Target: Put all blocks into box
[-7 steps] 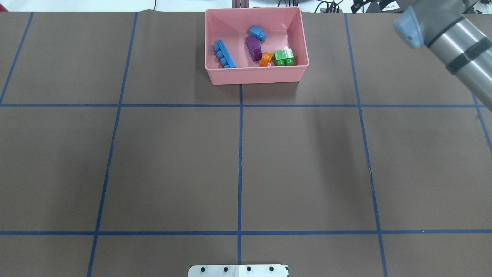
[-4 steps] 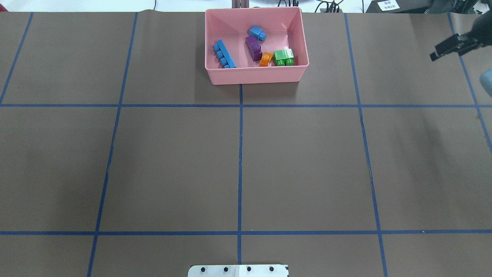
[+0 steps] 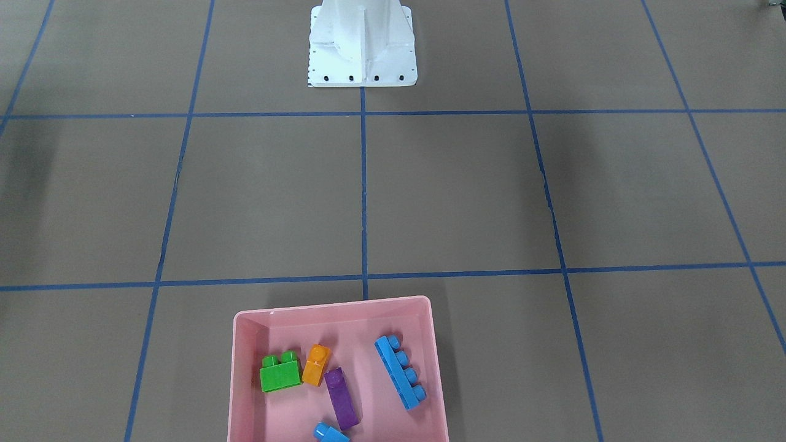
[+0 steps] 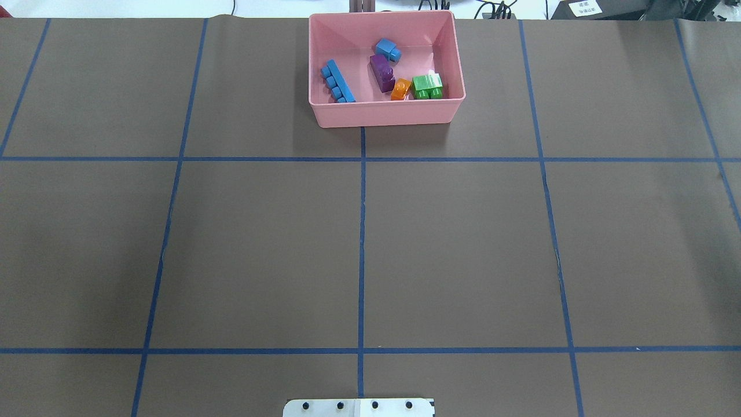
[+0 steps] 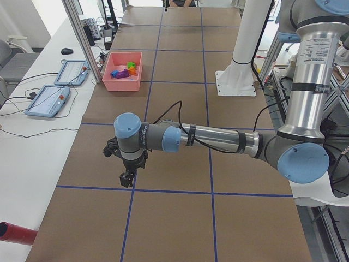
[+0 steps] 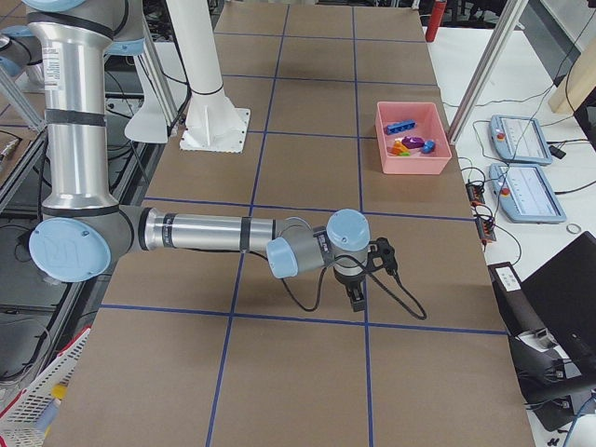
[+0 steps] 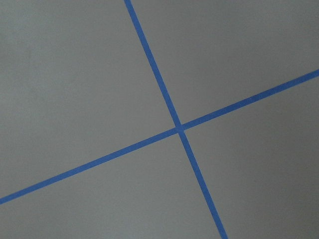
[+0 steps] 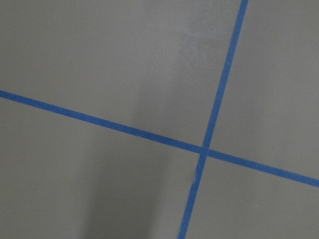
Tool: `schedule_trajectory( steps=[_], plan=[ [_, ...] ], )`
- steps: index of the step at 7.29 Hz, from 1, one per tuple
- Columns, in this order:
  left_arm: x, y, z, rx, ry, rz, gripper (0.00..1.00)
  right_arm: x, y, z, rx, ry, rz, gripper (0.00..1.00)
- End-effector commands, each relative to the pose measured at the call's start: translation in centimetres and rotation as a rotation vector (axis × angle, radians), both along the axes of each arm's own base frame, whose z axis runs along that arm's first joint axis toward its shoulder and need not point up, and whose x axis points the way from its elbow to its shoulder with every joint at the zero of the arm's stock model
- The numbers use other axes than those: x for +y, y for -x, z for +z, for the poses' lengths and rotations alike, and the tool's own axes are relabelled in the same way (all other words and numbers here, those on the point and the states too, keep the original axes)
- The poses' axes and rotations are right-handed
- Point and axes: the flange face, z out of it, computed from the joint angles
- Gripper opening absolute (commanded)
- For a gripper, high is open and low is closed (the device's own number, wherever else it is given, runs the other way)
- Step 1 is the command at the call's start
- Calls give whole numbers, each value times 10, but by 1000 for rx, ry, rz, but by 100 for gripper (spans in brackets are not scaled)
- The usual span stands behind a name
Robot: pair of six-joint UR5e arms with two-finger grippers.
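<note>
All five blocks (image 4: 384, 72) lie inside the pink box (image 4: 382, 113), at the tabletop's (image 4: 260, 243) far edge. The left gripper (image 5: 126, 178) and right gripper (image 6: 358, 300) hang well above the table, well apart from the box. Their jaws are wide open.

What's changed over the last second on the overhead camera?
The right arm swung out of the overhead view past its right edge; the right gripper now shows only in the two side views. Nothing was taken or released. The box and the five blocks inside have not moved.

Pink box (image 4: 382, 113); long blue block (image 4: 337, 81), small blue block (image 4: 386, 49), purple block (image 4: 382, 72), orange block (image 4: 400, 89), green block (image 4: 428, 86); brown table (image 4: 260, 231), blue grid (image 4: 362, 231).
</note>
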Motion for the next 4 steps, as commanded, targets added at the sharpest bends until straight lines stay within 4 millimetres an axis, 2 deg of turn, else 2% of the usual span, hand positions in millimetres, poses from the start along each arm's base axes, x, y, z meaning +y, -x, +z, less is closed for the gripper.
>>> schedule_trajectory(
  steps=[1, 3, 4],
  plan=[
    [10, 1, 12, -1, -1, -3, 100, 10, -39, -17, -1, 37, 76, 100],
    [10, 1, 10, 1, 0, -4, 100, 28, -41, -77, 9, 179, 72, 100],
    [10, 1, 11, 2, 10, -6, 100, 41, -44, -76, 12, 215, 60, 100]
  ],
)
